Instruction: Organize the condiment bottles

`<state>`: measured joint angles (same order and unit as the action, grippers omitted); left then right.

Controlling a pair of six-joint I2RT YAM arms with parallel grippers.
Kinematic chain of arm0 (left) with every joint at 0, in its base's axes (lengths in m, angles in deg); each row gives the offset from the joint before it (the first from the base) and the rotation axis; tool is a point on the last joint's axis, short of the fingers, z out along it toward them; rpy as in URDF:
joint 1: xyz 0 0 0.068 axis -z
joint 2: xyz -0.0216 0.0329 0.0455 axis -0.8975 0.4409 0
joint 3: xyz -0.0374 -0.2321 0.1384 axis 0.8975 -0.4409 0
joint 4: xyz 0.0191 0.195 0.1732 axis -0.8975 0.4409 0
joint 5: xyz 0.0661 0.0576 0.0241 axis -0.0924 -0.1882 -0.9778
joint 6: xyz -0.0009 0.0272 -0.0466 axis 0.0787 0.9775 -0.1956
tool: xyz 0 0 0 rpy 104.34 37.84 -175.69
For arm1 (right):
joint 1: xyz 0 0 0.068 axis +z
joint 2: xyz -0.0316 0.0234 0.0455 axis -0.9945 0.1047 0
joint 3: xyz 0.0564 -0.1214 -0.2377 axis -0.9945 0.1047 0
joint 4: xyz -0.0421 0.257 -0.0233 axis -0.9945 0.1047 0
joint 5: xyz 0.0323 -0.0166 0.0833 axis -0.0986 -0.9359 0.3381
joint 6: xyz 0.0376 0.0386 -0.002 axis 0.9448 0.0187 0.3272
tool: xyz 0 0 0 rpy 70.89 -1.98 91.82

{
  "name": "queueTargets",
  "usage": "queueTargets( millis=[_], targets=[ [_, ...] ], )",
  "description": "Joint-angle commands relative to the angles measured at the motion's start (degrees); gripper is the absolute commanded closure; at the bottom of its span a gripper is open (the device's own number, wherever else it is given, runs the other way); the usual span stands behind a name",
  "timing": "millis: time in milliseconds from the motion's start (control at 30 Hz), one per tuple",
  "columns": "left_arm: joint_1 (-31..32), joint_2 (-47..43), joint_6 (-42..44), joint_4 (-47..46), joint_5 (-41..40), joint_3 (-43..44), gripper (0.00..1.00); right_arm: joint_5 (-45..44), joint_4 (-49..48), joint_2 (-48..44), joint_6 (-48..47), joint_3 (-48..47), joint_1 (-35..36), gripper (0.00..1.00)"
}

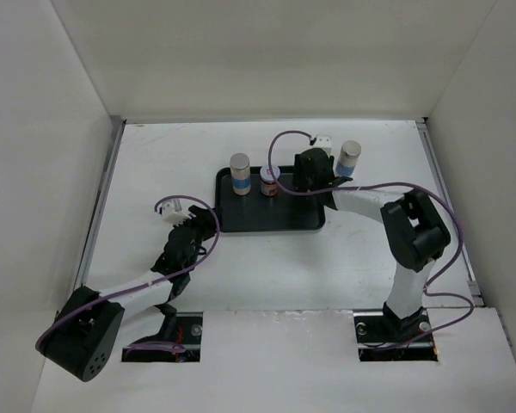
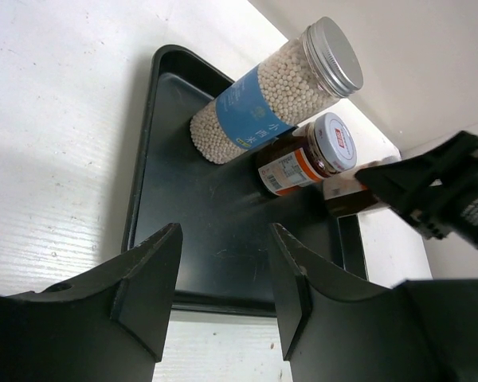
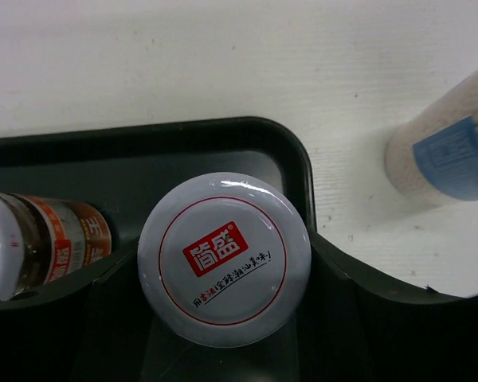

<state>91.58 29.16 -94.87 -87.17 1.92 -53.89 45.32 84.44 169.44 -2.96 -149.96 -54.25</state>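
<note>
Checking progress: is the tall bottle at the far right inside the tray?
Out: the tall bottle stands upright on the table, right of the tray.

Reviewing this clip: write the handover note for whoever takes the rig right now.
Left gripper: open, empty, near the black tray's near-left corner.
Right gripper: shut on a white-lidded brown jar at the tray's far-right corner.
Done: one blue-banded tall bottle and a second brown jar stand in the tray.
Left: the other tall bottle stands on the table, right of the tray.
</note>
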Motion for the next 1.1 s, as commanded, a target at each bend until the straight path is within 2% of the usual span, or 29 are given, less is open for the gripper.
queueTargets(
  millis=[0,167,300,467,567,767,1067],
  targets=[
    [-0.46,-0.66,-0.77,-3.57,0.92,-0.37,0.55,-0.18,-6.56,-0.01,0.12,-5.04,0.54,0.41],
    [-0.55,0.48,-0.77,-3.92,1.18,-0.28,0.55,-0.36,-6.65,-2.81,-0.06,-4.61,0.98,0.10],
    [-0.55,0.40,-0.77,-4.10,1.45,-0.19,0.55,-0.54,-6.65,-10.88,-0.85,-0.84,0.98,0.00],
    [-0.55,-0.04,-0.95,-4.10,1.62,-0.19,0.55,-3.42,-4.99,-20.47,-3.57,3.91,-3.93,0.00],
    [-0.63,0.31,-1.12,-4.10,1.53,-0.28,0.55,-7.47,-1.92,-21.36,-5.06,3.84,-8.32,0.00],
    [-0.72,0.22,-1.30,-3.92,1.45,-0.37,0.53,-4.41,3.63,-12.15,-6.65,-3.18,-12.38,0.00],
    [-0.55,0.84,-1.04,-4.10,1.71,-0.02,0.53,-3.88,1.97,-4.49,-5.86,-7.59,-14.05,0.00]
  ],
)
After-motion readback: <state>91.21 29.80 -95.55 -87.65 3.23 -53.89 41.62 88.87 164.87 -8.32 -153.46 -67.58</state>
